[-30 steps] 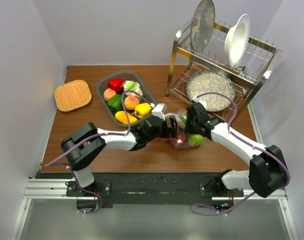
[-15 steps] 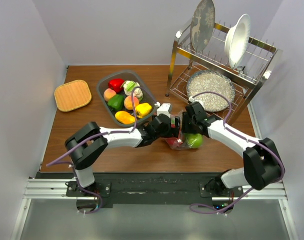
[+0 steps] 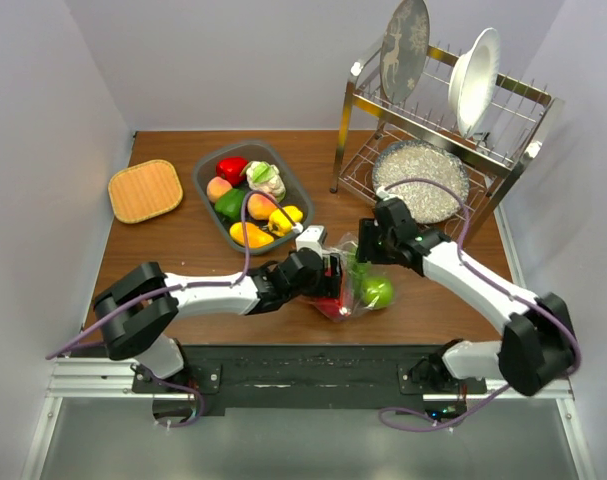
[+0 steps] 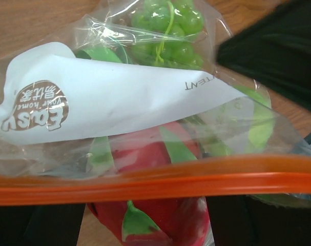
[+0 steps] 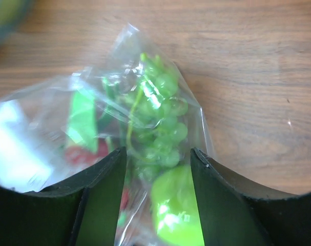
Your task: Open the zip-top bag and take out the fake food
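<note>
A clear zip-top bag (image 3: 351, 268) sits at the middle of a wooden table (image 3: 183, 260), between two robot arms that reach in from either side. The left gripper (image 3: 331, 278) is at the bag's near-left end and the right gripper (image 3: 368, 245) at its far-right end.

Up close from the left wrist, the orange zip strip (image 4: 155, 180) runs straight across, pressed closed along the stretch in view. It lies over the two dark fingers (image 4: 27, 225), which stand apart with a red dragon fruit (image 4: 155, 210) inside the plastic showing between them. I cannot tell whether they are squeezing it.

A white label (image 4: 109, 100) with upside-down lettering covers the bag's middle.

From the right wrist, the fingers (image 5: 99, 205) stand apart above the crinkled plastic. A bunch of green grapes (image 5: 163, 128) lies in the bag beyond their open tips.

A green apple (image 3: 376, 292) lies inside the bag just beside the grapes, on the side nearer the arm bases.

Behind and to the left stands a grey tub (image 3: 199, 178) holding toy fruit and vegetables (image 3: 245, 195). A woven mat (image 3: 145, 190) lies further left.

At the back right is a metal dish rack (image 3: 423, 118) with two upright plates (image 3: 404, 50) on top and a speckled bowl (image 3: 420, 180) on its lower shelf.
</note>
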Controlling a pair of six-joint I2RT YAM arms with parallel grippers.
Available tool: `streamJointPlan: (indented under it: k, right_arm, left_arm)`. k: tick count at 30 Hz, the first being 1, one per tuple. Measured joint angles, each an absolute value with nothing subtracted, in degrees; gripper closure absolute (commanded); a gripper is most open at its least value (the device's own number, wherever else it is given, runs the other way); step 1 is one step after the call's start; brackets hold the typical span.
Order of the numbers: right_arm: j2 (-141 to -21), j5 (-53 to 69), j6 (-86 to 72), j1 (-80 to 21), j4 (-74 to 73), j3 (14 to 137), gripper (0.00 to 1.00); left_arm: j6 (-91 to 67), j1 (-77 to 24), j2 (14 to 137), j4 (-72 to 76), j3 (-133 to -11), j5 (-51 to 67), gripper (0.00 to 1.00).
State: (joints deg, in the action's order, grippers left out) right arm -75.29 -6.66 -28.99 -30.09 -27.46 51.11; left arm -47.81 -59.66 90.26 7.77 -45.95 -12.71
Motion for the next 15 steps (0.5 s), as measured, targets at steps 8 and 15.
streamJointPlan:
  k: [8, 15]
  right_arm:
    - [-55.1, -4.9, -36.8, -36.6, -28.9, 43.6, 0.47]
    - [-52.8, -4.3, -44.7, -42.0, -29.1, 33.7, 0.45]
  left_arm:
    - [-56.7, -59.7, 86.3, 10.3, -40.3, -15.1, 0.62]
    - [-59.1, -59.8, 85.2, 11.5, -39.4, -18.8, 0.64]
